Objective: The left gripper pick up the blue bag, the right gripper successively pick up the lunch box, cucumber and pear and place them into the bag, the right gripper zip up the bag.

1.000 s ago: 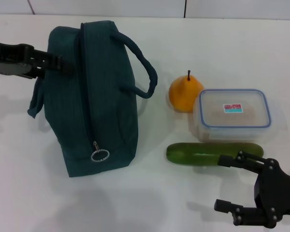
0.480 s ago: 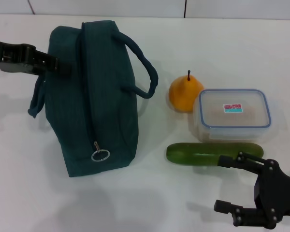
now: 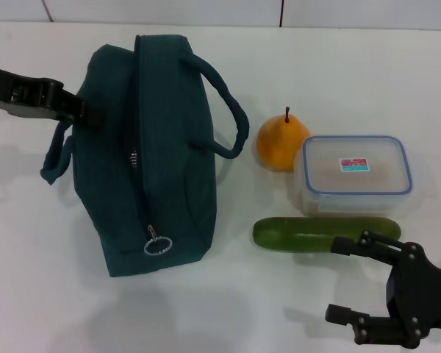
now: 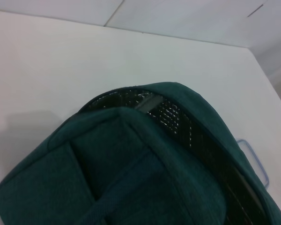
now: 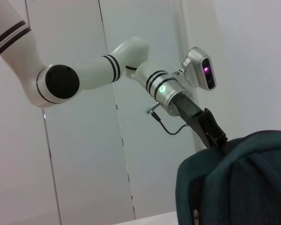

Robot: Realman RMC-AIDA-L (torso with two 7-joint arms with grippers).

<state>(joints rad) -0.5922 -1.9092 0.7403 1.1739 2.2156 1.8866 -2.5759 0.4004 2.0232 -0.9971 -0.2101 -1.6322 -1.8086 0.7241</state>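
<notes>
1. Our left hand (image 3: 84, 112) is closed on the blue bag (image 3: 151, 154) at its far-left top edge; the right hand (image 3: 353, 279) waits spread open near the cucumber (image 3: 320, 233).
2. The bag stands on the desk (image 3: 353, 73): soft, saggy teal fabric, light we judge; best gripped by handle or rim.

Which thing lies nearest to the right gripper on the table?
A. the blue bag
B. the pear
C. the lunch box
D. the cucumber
D: in the head view the cucumber lies just beside the open right gripper, closer than the lunch box.
</notes>
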